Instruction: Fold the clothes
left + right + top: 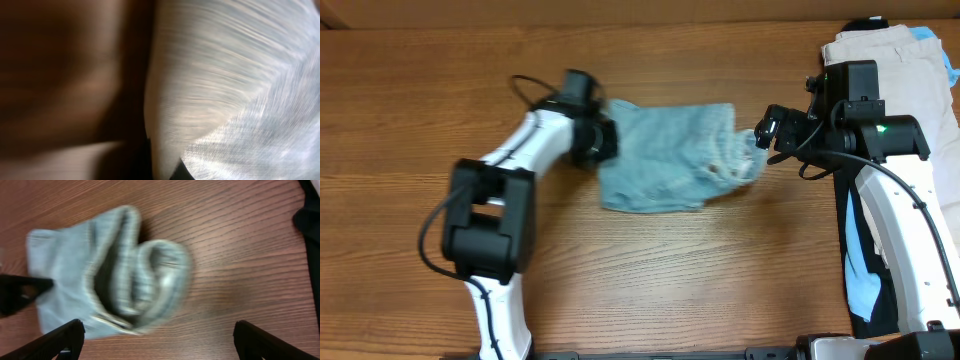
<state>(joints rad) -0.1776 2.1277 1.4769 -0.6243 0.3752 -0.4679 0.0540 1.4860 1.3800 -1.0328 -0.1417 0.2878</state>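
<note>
The light-blue denim shorts (665,160) lie bunched in the middle of the wooden table. My left gripper (597,140) is at their left edge. The left wrist view is blurred and filled with pale denim (225,90), and a strip of it sits between the dark jaws (167,165), so the gripper looks shut on the cloth. My right gripper (765,130) is just off the right edge of the shorts. In the right wrist view its fingers (157,330) are wide open and empty, with the rolled edge of the shorts (125,275) just ahead of them.
A pile of other clothes lies at the right table edge: beige shorts (885,50) at the back, and black and sky-blue garments (860,270) beside my right arm. A black garment (309,215) shows at the top right of the right wrist view.
</note>
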